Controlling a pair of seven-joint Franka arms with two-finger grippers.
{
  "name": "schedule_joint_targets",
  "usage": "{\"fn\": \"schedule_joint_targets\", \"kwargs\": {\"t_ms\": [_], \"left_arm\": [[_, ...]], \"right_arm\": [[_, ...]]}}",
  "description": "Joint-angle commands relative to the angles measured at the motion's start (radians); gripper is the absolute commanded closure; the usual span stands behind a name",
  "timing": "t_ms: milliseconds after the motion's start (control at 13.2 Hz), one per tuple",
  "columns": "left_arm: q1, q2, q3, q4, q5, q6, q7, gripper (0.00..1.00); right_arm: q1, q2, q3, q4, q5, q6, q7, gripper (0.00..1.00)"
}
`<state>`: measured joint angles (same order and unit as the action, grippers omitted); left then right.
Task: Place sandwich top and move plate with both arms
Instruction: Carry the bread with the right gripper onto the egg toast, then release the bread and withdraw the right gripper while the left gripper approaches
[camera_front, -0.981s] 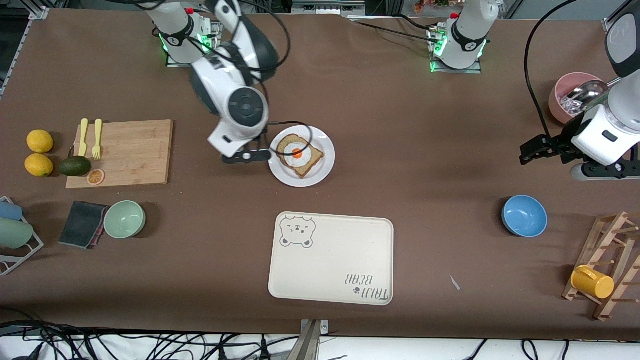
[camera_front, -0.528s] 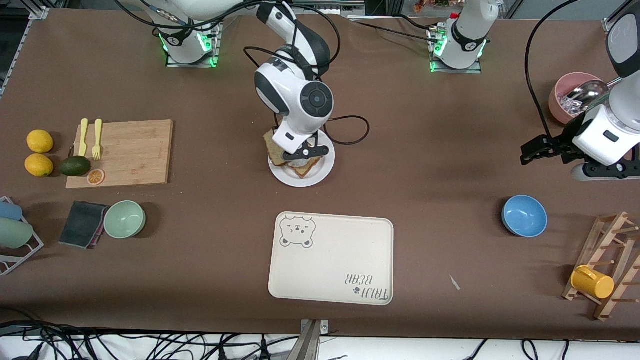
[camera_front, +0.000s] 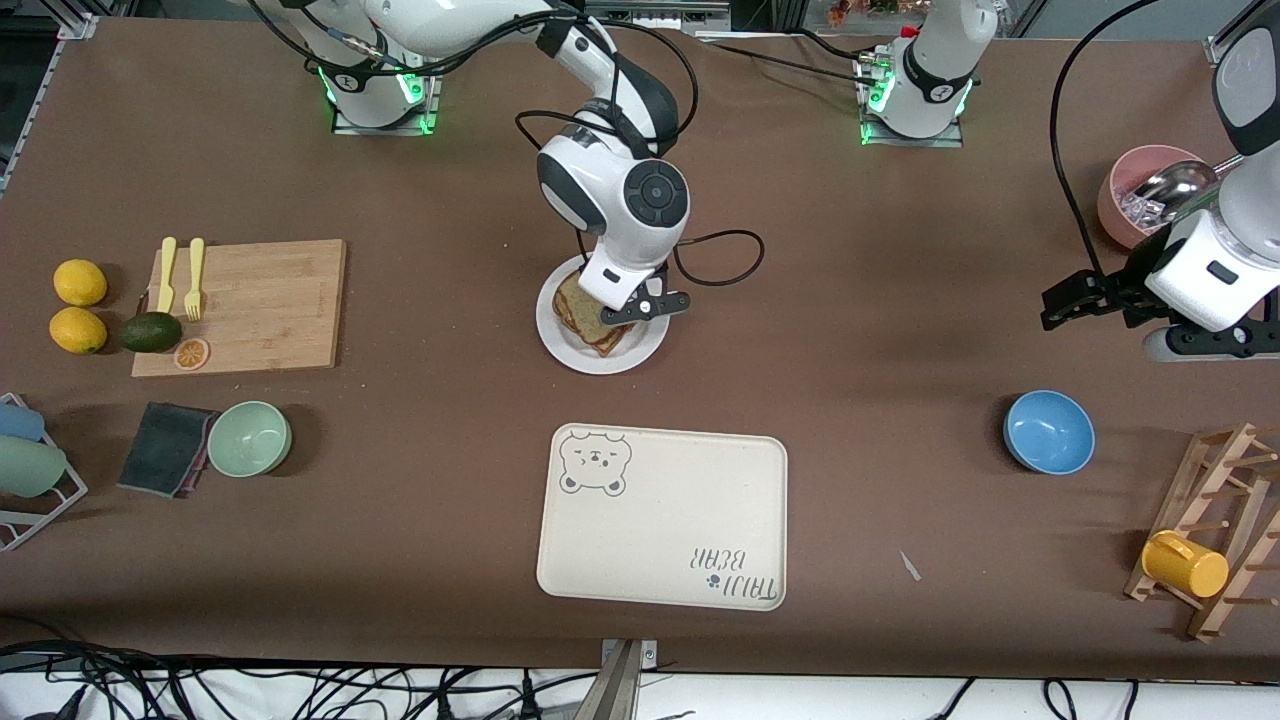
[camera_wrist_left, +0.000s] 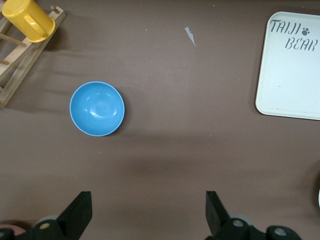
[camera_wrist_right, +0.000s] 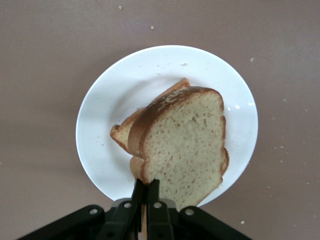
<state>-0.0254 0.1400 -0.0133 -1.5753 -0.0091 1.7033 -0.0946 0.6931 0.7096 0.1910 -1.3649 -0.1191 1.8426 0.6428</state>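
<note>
The white plate (camera_front: 622, 357) stands mid-table, farther from the front camera than the tray. My right gripper (camera_front: 617, 317) is over the plate, shut on one edge of the sandwich top (camera_front: 577, 311), a brown bread slice held tilted over the lower slice (camera_front: 606, 343). In the right wrist view the gripper (camera_wrist_right: 146, 188) pinches the sandwich top (camera_wrist_right: 185, 140) at its crust; the plate (camera_wrist_right: 110, 115) lies beneath. The egg is hidden; only the lower slice's edge (camera_wrist_right: 121, 133) shows. My left gripper (camera_front: 1048, 305) waits open and empty at the left arm's end, its fingers (camera_wrist_left: 81, 201) wide apart over bare table.
The cream bear tray (camera_front: 662, 517) lies nearer the camera than the plate. A blue bowl (camera_front: 1048, 431) and a rack with a yellow cup (camera_front: 1185, 563) are near the left gripper; a pink bowl (camera_front: 1140, 190) is beside it. A cutting board (camera_front: 245, 305) and a green bowl (camera_front: 249, 438) sit toward the right arm's end.
My right arm has swung from beside the plate to over it, bringing the sandwich top above the egg slice, which is now covered. The left arm has not moved.
</note>
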Motion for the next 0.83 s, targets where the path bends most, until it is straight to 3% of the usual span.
{"fn": "schedule_joint_targets", "kwargs": {"t_ms": [0,377,755], "left_arm": [[0.004,0.013,-0.004,0.031,0.009,-0.013,-0.005,0.00],[-0.014,0.016,-0.008,0.029,0.011,-0.013,0.007,0.00],[-0.053,0.029,-0.011,0.026,0.012,-0.037,0.006,0.00]], "right_arm": [[0.014,0.037,-0.008,0.041,-0.001,0.020,0.011,0.00],[0.000,0.024,-0.012,0.076,0.013,-0.013,-0.005,0.00],[-0.136,-0.097,-0.022,0.072,0.113,-0.152,-0.018,0.00]]}}
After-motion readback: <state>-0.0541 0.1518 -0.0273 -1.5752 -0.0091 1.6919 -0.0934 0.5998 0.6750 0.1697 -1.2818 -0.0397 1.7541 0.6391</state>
